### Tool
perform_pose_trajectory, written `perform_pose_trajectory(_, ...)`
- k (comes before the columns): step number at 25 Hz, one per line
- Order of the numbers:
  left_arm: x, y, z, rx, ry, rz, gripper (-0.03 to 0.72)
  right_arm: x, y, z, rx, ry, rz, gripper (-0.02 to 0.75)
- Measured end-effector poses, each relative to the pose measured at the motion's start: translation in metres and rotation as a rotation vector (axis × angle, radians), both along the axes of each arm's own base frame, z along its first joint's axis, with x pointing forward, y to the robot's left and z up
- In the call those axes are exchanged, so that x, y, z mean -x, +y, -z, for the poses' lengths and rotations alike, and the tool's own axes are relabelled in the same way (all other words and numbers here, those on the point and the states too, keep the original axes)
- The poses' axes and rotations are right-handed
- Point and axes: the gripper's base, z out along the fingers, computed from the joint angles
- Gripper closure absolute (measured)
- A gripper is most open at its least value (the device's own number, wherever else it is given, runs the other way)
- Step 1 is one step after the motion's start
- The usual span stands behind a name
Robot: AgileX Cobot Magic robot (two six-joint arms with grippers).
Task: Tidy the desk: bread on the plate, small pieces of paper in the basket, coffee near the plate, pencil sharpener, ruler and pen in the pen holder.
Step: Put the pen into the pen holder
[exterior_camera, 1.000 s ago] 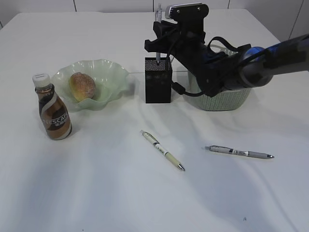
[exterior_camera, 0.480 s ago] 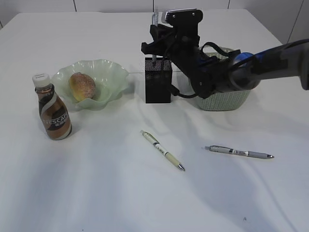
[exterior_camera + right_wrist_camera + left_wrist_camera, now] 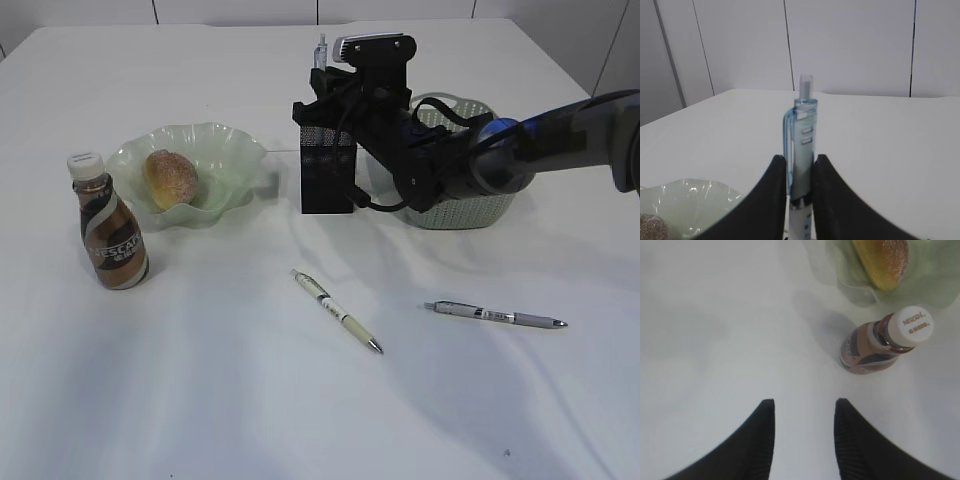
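Nearest me, two pens (image 3: 335, 311) lay loose on the white tabletop (image 3: 250, 400). The left gripper (image 3: 802, 440) hung with jaws half open and empty by the brown coffee bottle (image 3: 880, 342). Beyond, the right gripper (image 3: 799, 200), jaws clamped on a pale-blue clear pen (image 3: 802, 135), had lowered it toward the black mesh pen holder (image 3: 327, 170) — seemingly not yet dropped in.

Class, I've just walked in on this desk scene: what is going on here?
The right hand grips a pale blue pen upright over the black mesh pen holder. The left hand hangs open and empty by the coffee. The bread sits on the plate. Two more pens lie on the desk.
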Motion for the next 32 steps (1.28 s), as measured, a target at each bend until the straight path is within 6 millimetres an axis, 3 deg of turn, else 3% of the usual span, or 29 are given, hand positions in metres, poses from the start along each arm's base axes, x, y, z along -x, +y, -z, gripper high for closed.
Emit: perform_pose_trajectory(32,0.0,-0.001,0.0,0.012,-0.001,-0.001,0.413,0.001,0.002,0.01,0.068,0.08,-0.022,0.608)
